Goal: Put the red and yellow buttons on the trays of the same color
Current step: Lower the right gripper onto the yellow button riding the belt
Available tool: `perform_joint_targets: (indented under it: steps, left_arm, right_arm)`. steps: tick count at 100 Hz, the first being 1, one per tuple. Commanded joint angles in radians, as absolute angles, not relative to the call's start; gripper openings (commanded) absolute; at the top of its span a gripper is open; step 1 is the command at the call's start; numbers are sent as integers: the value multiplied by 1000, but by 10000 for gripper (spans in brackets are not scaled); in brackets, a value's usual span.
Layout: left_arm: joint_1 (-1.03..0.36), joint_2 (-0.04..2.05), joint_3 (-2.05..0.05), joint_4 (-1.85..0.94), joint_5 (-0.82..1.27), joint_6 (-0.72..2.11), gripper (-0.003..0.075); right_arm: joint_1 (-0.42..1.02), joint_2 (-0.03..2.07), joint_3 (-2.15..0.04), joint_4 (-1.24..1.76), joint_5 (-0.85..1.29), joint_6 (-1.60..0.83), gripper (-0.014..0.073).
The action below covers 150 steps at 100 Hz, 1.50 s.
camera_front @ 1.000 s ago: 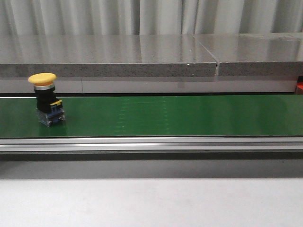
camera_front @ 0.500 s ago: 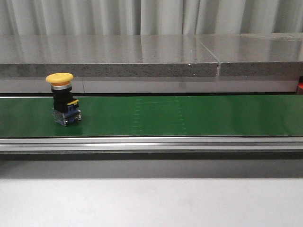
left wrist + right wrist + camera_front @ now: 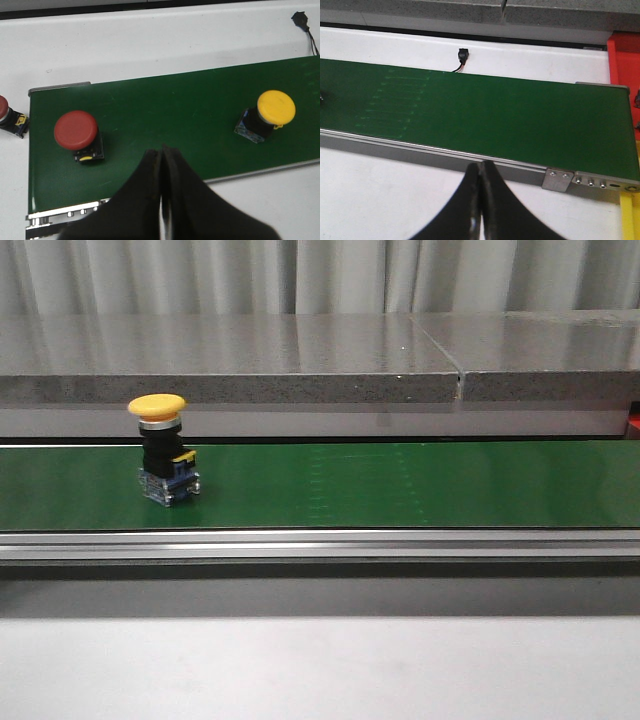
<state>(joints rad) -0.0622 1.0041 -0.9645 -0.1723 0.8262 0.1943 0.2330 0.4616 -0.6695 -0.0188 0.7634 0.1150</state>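
One yellow button (image 3: 162,448) shows in the front view, standing upright on the green belt (image 3: 420,485) toward its left end, with a grey stone ledge (image 3: 300,355) behind; neither arm is in this shot. Left wrist view: the left end effector (image 3: 161,160) has its fingers pressed together, holding nothing, hanging over the near edge of the belt. The yellow button sits upright on the belt, and a red button (image 3: 77,135) stands near the belt's end, well apart from it. Another red button (image 3: 9,117) lies off the belt on the white counter (image 3: 150,45), only partly in view. Right wrist view: the right end effector (image 3: 481,200) is pinched closed too, empty, over the counter just beside the belt's metal rail (image 3: 470,159). A red tray (image 3: 623,55) edge shows past the belt's end, and a yellow tray (image 3: 628,217) corner peeks in closer to the camera.
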Motion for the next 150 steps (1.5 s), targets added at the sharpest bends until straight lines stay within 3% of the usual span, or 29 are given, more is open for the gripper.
perform_joint_targets:
  steps: [1,62,96,135,142,150]
  left_arm:
    - [-73,922,-936,-184,754,197,-21]
    - [-73,444,-641,-201,786,197,-21]
    - [-73,414,-633,-203,793,197,-21]
    - [-73,414,-633,-208,793,197,-21]
    - [-73,414,-633,-208,793,197,-21]
    - [-73,414,-633,-208,793,197,-21]
  right_arm:
    - [232,464,-694,-20,694,107,-66]
    - [232,464,-694,-20,624,107,-66]
    - [242,605,-743,-19,686,102,-66]
    - [404,906,-924,-19,698,100,-63]
    - [424,971,-972,-19,706,95,-19]
    - [443,1046,-1028,-18,714,79,130]
